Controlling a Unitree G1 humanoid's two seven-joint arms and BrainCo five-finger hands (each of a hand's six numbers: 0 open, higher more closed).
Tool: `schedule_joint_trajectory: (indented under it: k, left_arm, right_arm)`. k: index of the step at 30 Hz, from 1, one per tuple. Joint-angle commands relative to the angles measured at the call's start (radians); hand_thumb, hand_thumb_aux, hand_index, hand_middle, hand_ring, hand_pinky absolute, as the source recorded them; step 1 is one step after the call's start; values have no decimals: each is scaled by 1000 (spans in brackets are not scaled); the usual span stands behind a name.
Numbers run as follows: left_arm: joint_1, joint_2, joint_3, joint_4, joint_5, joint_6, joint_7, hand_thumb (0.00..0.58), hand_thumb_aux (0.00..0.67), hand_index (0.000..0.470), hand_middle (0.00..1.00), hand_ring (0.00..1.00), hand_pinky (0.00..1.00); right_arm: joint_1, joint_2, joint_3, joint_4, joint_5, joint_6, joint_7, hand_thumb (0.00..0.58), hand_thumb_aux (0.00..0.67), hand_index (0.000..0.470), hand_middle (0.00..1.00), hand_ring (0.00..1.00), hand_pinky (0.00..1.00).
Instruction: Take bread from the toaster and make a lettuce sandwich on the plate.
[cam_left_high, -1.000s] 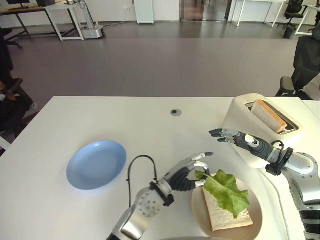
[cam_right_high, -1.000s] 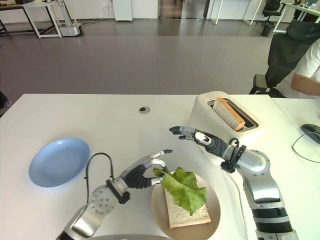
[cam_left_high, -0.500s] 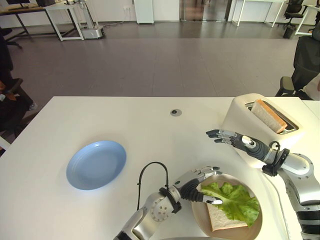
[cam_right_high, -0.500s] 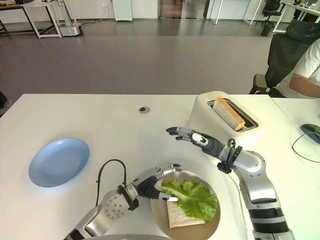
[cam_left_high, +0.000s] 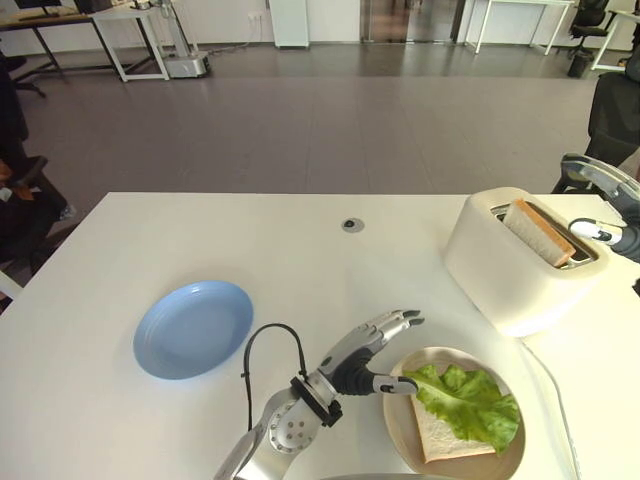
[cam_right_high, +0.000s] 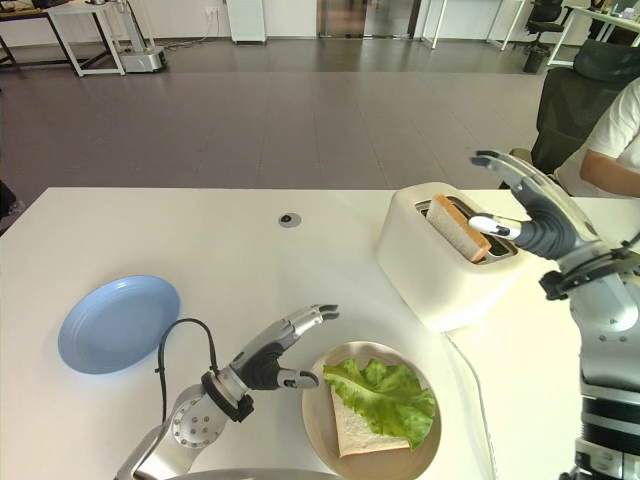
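A white toaster (cam_left_high: 520, 270) at the table's right holds one bread slice (cam_left_high: 537, 231) standing up out of its slot. In front of it a beige plate (cam_left_high: 400, 430) carries a slice of bread (cam_left_high: 440, 445) with a green lettuce leaf (cam_left_high: 468, 400) lying on top. My left hand (cam_left_high: 365, 352) is open just left of that plate, fingers spread, holding nothing. My right hand (cam_right_high: 528, 204) is open above and to the right of the toaster, close to the standing slice without touching it.
A blue plate (cam_left_high: 193, 328) with nothing on it sits at the left of the white table (cam_left_high: 250, 260). A small round dark fitting (cam_left_high: 350, 225) is set in the tabletop at the back. A black cable (cam_left_high: 265, 345) loops by my left wrist.
My left hand let go of the lettuce, which now lies flat on the bread, and drew back left. My right hand rose from in front of the toaster to above its right side.
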Motion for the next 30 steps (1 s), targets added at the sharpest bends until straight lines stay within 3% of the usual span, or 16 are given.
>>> schedule_joint_trajectory:
  k: [1,3,4,5,6,7,10,11,18,24,30]
  left_arm:
    - [-4,-2,40,-4,-35,-13,7,0,0,0,0,0,0]
    - [-5,-5,43,-2,-38,-17,7,0,0,0,0,0,0]
    - [-5,-8,41,-3,-37,-18,8,0,0,0,0,0,0]
    - [-4,-11,38,-3,-34,-19,8,0,0,0,0,0,0]
    - [-5,-12,36,-1,-32,-21,6,0,0,0,0,0,0]
    - [-5,-12,36,0,-31,-22,5,0,0,0,0,0,0]
    - [0,-9,44,-6,-30,-24,7,0,0,0,0,0,0]
    - [1,-8,45,-5,-28,-24,9,0,0,0,0,0,0]
    - [2,-4,50,7,-13,-25,17,0,0,0,0,0,0]
    - [18,14,93,-25,-9,-25,31,0,0,0,0,0,0]
    - [44,79,194,-135,-38,-62,19,0,0,0,0,0,0]
  right_arm:
    - [40,-38,40,90,-112,5,-65,0,0,0,0,0,0]
    - [44,-39,63,101,-121,15,-64,0,0,0,0,0,0]
    - [46,-39,72,104,-122,21,-62,66,39,28,0,0,0]
    - [49,-39,81,108,-120,25,-57,201,129,90,0,0,0]
    - [53,-37,90,113,-114,36,-52,456,360,253,0,0,0]
    - [54,-35,98,119,-112,43,-52,480,391,275,0,0,0]
    - [35,-24,119,128,-89,58,-50,568,573,402,0,0,0]
    - [26,-18,123,127,-73,63,-48,580,670,470,0,0,0]
    - [-17,46,92,95,186,166,47,580,670,470,0,0,0]
    - [-147,20,-69,88,609,463,249,580,670,470,0,0,0]
    - [-103,-81,-148,-122,982,764,565,580,670,470,0,0,0]
